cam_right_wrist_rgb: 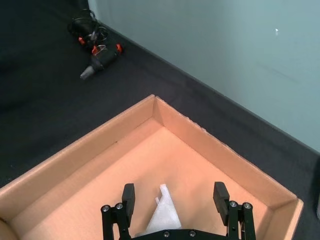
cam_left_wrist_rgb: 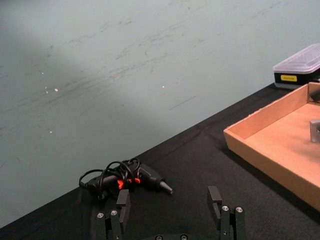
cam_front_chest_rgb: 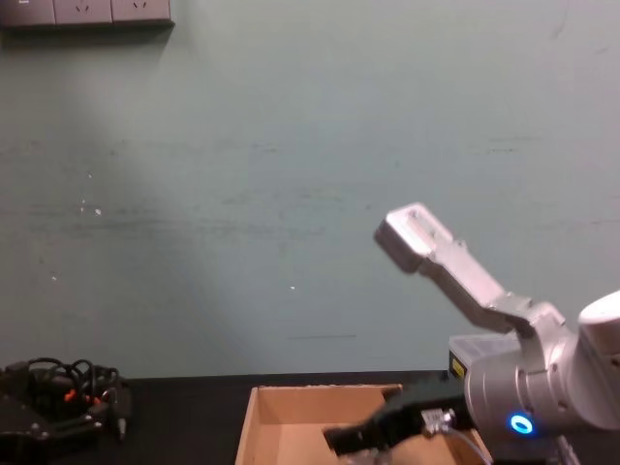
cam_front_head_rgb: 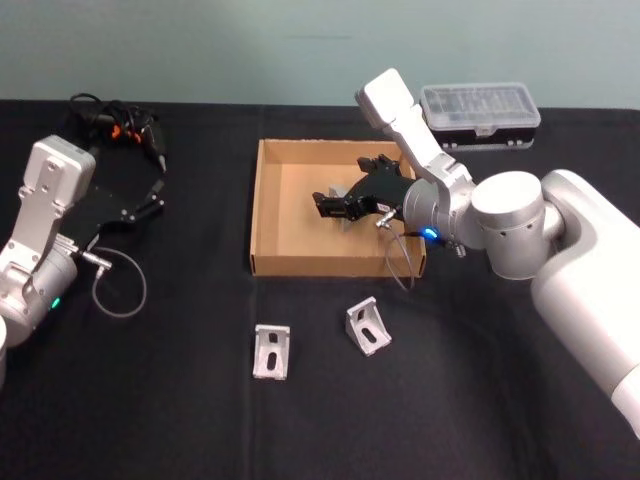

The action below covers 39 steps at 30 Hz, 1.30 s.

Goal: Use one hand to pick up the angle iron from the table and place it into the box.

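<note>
Table (cam_front_head_rgb: 150, 400): right gripper (cam_right_wrist_rgb: 174, 192) wide over box (cam_front_head_rgb: 330, 266); two angle irons (cam_front_head_rgb: 271, 352) (cam_front_head_rgb: 368, 326) outside; left gripper (cam_left_wrist_rgb: 169, 196) wide.

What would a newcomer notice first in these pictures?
The right gripper hangs open over the tan box, with an angle iron lying on the box floor below it. Two more angle irons lie on the black table in front of the box. The left gripper sits open, parked at the far left.

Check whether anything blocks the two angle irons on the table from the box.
Nothing visible does. Both angle irons lie on bare table before the box's low near wall. Right gripper hovers above the box, jaws open; left gripper parked left.
</note>
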Available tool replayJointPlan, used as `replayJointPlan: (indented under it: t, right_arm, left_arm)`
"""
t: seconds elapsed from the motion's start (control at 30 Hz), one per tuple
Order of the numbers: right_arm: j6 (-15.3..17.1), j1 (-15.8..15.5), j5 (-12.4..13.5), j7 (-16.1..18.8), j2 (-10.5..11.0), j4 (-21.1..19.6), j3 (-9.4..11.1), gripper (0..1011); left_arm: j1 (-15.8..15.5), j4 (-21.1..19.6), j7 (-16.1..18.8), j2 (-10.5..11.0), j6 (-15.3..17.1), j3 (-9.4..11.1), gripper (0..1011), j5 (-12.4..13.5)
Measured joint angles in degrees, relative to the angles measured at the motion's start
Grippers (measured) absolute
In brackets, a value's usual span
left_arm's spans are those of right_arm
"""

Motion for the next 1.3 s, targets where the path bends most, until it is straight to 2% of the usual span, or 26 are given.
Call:
replayJointPlan:
  t: [0.1, 0.13, 0.17, 0.3, 0.43, 0.47, 0.5, 0.57, 0.6, 0.67, 0.73, 0.8, 0.83, 0.87, 0.9, 0.97, 1.13, 1.3]
  right_arm:
    - [-2.5, -1.55, 0.15, 0.71, 0.99, -3.15, 1.04, 1002]
    - [-3.79, -2.73, 0.44, 1.28, 1.79, -5.48, 1.69, 1002]
    - [-3.79, -2.73, 0.44, 1.28, 1.79, -5.48, 1.69, 1000]
    - [-7.34, -7.59, 2.77, 4.24, 4.94, -14.04, 4.42, 1000]
    - [-8.95, -10.98, 5.25, 6.58, 7.54, -19.43, 6.26, 1000]
    - [-9.71, -12.69, 6.49, 7.71, 9.07, -21.9, 6.97, 1000]
    - [-9.71, -12.69, 6.49, 7.71, 9.07, -21.9, 6.97, 1000]
    - [-10.91, -15.3, 8.45, 9.52, 11.58, -25.33, 8.04, 1002]
    - [-11.71, -17.08, 9.63, 10.8, 13.49, -27.37, 8.68, 1000]
    - [-12.58, -18.69, 10.65, 12.06, 15.31, -29.0, 9.17, 1000]
    - [-14.76, -21.38, 12.12, 14.7, 18.67, -31.28, 9.72, 1002]
    - [-16.1, -22.84, 12.85, 16.49, 20.59, -32.21, 9.83, 1000]
    - [-17.37, -24.08, 13.48, 18.2, 22.36, -32.81, 9.84, 1002]
    - [-17.37, -24.08, 13.48, 18.2, 22.36, -32.81, 9.84, 1000]
    - [-18.51, -25.11, 14.06, 19.87, 23.86, -33.18, 9.67, 1000]
    - [-19.74, -26.19, 14.55, 21.68, 25.48, -33.46, 9.18, 1000]
    - [-20.44, -27.02, 14.62, 22.96, 26.84, -33.31, 7.64, 1000]
    - [-19.65, -26.54, 13.57, 22.1, 26.48, -32.46, 5.84, 1000]
  left_arm:
    - [0.0, 0.0, 0.0, 0.0, 0.01, 0.0, 1011, 0.0]
    - [0.0, 0.0, 0.0, 0.0, 0.01, 0.0, 1011, 0.0]
    - [0.0, 0.0, 0.0, 0.0, 0.01, 0.0, 1011, 0.0]
    - [0.0, 0.0, 0.0, 0.0, 0.01, 0.0, 1011, 0.0]
    - [0.0, 0.0, 0.0, 0.0, 0.01, 0.0, 1011, 0.0]
    - [0.0, 0.0, 0.0, 0.0, 0.01, 0.0, 1011, 0.0]
    - [0.0, 0.0, 0.0, 0.0, 0.01, 0.0, 1011, 0.0]
    - [0.0, 0.0, 0.0, 0.0, 0.01, 0.0, 1011, 0.0]
    - [0.0, 0.0, 0.0, 0.0, 0.01, 0.0, 1011, 0.0]
    - [0.0, 0.0, 0.0, 0.0, 0.01, 0.0, 1011, 0.0]
    - [0.0, 0.0, 0.0, 0.0, 0.01, 0.0, 1011, 0.0]
    - [0.0, 0.0, 0.0, 0.0, 0.01, 0.0, 1011, 0.0]
    - [0.0, 0.0, 0.0, 0.0, 0.01, 0.0, 1011, 0.0]
    - [0.0, 0.0, 0.0, 0.0, 0.01, 0.0, 1011, 0.0]
    - [0.0, 0.0, 0.0, 0.0, 0.01, 0.0, 1011, 0.0]
    - [0.0, 0.0, 0.0, 0.0, 0.01, 0.0, 1011, 0.0]
    - [0.0, 0.0, 0.0, 0.0, 0.01, 0.0, 1011, 0.0]
    - [0.0, 0.0, 0.0, 0.0, 0.01, 0.0, 1011, 0.0]
